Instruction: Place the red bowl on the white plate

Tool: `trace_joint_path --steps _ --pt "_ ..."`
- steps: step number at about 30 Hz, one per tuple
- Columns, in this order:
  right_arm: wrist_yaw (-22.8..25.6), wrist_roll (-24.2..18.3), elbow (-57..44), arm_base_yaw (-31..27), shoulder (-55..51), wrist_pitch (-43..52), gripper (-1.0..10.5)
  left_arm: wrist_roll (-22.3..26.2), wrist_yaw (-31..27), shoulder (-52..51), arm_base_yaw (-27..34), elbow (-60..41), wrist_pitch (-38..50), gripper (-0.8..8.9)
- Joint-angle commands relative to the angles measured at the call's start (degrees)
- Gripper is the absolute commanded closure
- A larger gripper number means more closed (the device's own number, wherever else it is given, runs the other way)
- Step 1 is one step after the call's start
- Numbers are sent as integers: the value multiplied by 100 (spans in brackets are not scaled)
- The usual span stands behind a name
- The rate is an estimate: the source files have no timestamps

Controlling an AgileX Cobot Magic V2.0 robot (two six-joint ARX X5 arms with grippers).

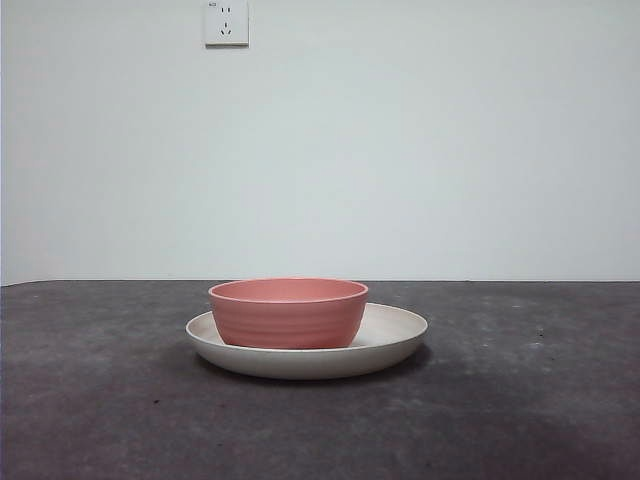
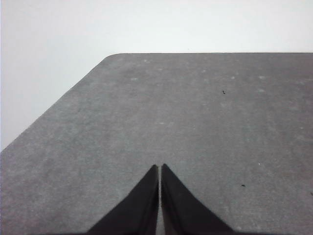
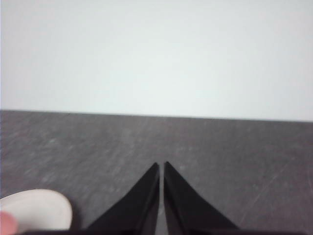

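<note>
The red bowl [image 1: 288, 313] is salmon-pink with faint ridges and stands upright on the white plate [image 1: 398, 334] in the middle of the dark table in the front view. No gripper shows in the front view. My left gripper [image 2: 160, 167] is shut and empty over bare table, with neither bowl nor plate in its view. My right gripper [image 3: 161, 165] is shut and empty; the white plate's rim [image 3: 36, 209] shows beside it, with a sliver of the red bowl [image 3: 6, 223] at the picture's edge.
The dark grey table [image 1: 520, 400] runs back to a white wall with a power socket [image 1: 226, 22]. The left wrist view shows the table's rounded corner [image 2: 115, 55] and its edge.
</note>
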Motion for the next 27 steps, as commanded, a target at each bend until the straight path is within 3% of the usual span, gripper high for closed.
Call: trace_joint_path --steps 1,6,16,27 --pt "50 -39 -586 -63 -361 719 939 -15 -11 -2 13 -120 83 806" --pt "184 -11 -1554 -81 -863 1478 939 -15 -11 -2 15 -120 83 806" --pt "184 35 -2605 -81 -1287 1493 939 -15 -11 -2 15 -120 83 806" --pt "142 111 -2673 -72 -1287 518 939 -15 -11 -2 13 -120 87 806"
